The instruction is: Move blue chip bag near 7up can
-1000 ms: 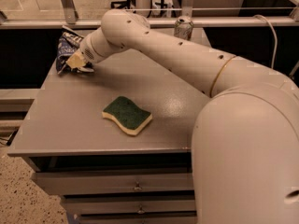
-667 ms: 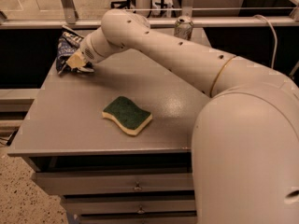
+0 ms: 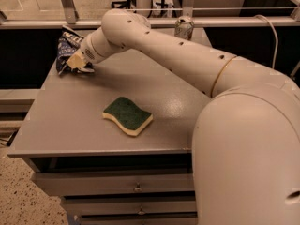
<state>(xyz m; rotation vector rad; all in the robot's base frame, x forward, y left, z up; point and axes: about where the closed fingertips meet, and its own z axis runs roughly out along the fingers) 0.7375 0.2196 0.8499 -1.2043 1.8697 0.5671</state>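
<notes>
- My gripper point(image 3: 77, 63) is down at the far left corner of the worktop point(image 3: 70, 121), low over the surface and close to the left edge.
- It is pressed right up against the blue chip bag point(image 3: 64, 45); the two are touching.
- I cannot tell how my jaws stand there. The pale tip of my wrist and the crumpled bag run together, so I cannot tell if I am clenched on the bag or only resting against it.
- The blue chip bag sits at that same far left corner, on the outer side of my gripper. It is crinkled and standing up more than lying flat, with its white lettering showing. Part of it seems to reach past the left edge, and I cannot tell whether its underside is on the worktop.
- The 7up can point(image 3: 183, 27) stands upright at the far edge, right of the middle, with its shiny top in view. Its lower part is hidden behind my arm point(image 3: 187, 64).
- The bag and the can are well apart, with a long stretch of the far edge between them.
- My arm comes in from the right front corner and crosses diagonally over the worktop to the far left corner.
- A sponge point(image 3: 127, 115), green on top and yellow beneath, lies flat near the middle of the worktop, somewhat toward the front edge. It touches nothing.
- Below the front edge are drawers point(image 3: 136, 187) with small handles.
</notes>
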